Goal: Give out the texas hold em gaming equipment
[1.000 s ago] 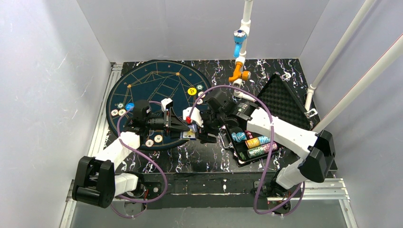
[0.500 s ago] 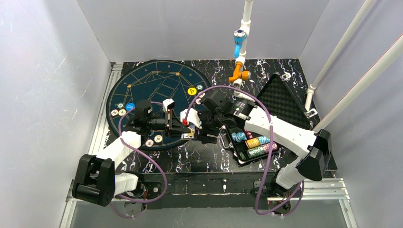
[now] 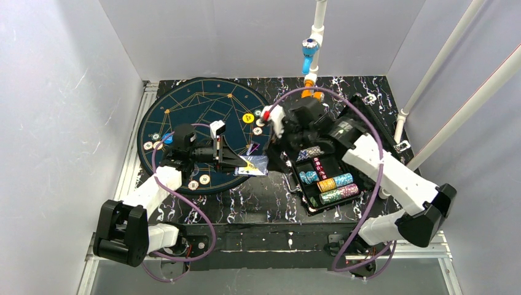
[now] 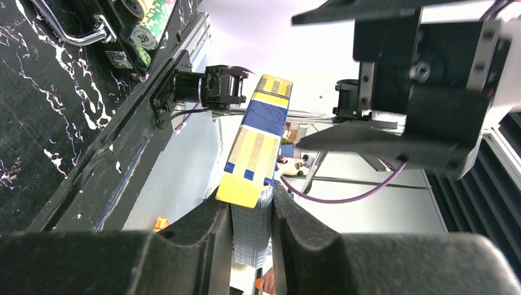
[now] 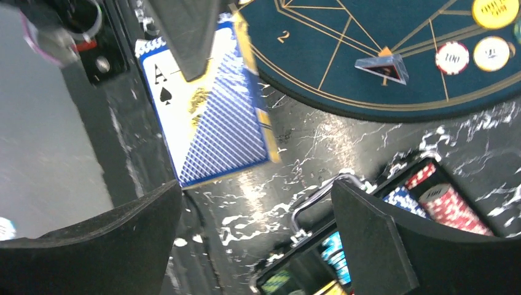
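Left gripper [image 4: 252, 206] clamped on card pack [image 3: 252, 165], just left of case [image 3: 368, 130]. Right gripper [image 5: 255, 193] spread wide, empty, near case's left side.

Bright even light; card deck [image 5: 209, 123] motion-blurred, near fingers [image 5: 92, 246] defocused.

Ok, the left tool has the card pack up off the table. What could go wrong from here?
1. The left tool grips the card pack at one end only, most of it sticking out; it may pivot or slip in a swing.
2. The right tool hangs open close to the pack; either arm's move could clip it.
3. Chips lie on the mat beside the left arm; a low pass might scatter them.
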You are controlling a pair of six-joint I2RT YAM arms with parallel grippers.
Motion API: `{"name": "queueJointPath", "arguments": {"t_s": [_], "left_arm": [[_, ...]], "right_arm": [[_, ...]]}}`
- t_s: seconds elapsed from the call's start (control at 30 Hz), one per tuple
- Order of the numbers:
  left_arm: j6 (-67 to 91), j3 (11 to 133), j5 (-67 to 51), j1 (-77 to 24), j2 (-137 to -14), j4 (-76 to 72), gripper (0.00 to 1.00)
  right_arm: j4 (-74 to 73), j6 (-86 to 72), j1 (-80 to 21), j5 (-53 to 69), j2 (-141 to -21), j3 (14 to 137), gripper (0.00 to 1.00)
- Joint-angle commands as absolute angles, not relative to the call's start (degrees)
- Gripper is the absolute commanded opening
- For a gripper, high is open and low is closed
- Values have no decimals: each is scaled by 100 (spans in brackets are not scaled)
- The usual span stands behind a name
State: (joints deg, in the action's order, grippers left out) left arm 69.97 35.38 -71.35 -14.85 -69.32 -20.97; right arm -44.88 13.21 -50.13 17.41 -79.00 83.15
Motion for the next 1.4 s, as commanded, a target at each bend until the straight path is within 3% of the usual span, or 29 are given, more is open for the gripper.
{"name": "queueJointPath", "arguments": {"t_s": [0.0,0.2,0.77,0.83,0.97,1.13,1.33,1.37], "left_arm": [[6892,3799,-7321,-1506,-6916,-2269,0],[6812,3876,-7336,-1567,-6946,-2405,0],[7636,3623,-6656,-1584,-7176,-3518,0],[7776,3576,-6620,-1593,-7246,-3766,0],[7911,3551,-6568,-1605,-7341,-3971,0],[7955,3543,-6504,-1626,-7411,-3981,1],[7941,3477,-6571,-1659,-7441,-3872,21],[7930,3461,-6581,-1673,-7430,-3846,25]], "right_arm": [[-4460,-85,-4129,2879,-7660,8509,98],[-3613,-1329,-3499,4400,-7877,7934,98],[-888,-3215,-3498,5088,-8075,6495,95],[-569,-3407,-3498,5159,-8100,6396,92],[-300,-3606,-3498,5261,-8123,6350,70],[-207,-3730,-3479,5309,-8148,6328,53],[-300,-3744,-3357,5296,-8184,6357,42],[-325,-3740,-3339,5292,-8191,6369,47]]}}
